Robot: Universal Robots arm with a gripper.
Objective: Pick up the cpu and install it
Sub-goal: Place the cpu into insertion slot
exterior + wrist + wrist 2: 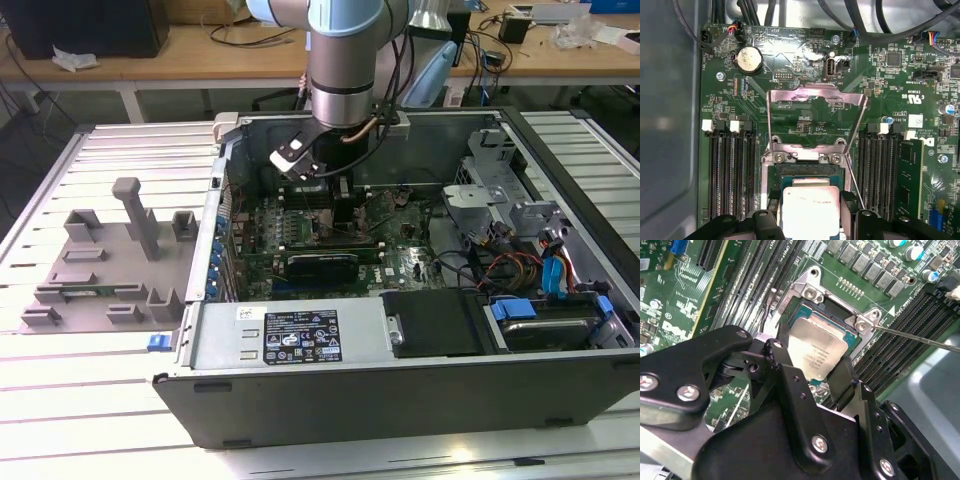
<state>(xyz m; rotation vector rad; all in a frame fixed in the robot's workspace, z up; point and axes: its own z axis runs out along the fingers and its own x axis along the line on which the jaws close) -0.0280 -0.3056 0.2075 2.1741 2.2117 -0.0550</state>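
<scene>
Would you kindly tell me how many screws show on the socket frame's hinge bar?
2: one screw at one end of the hinge bar, one screw at the other, just beyond the cpu. Others may hide under the gripper.

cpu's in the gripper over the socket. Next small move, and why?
Probably ease the cpu straight down a little, kept level: the gripper grips it by two edges over the open socket, the load plate stands open, and it does not look seated.

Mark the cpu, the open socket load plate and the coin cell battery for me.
cpu [811, 212], first wrist view, middle of its silver top.
socket load plate [795, 94], first wrist view, on its end crossbar.
coin cell battery [749, 60], first wrist view, centre of its face.
</scene>
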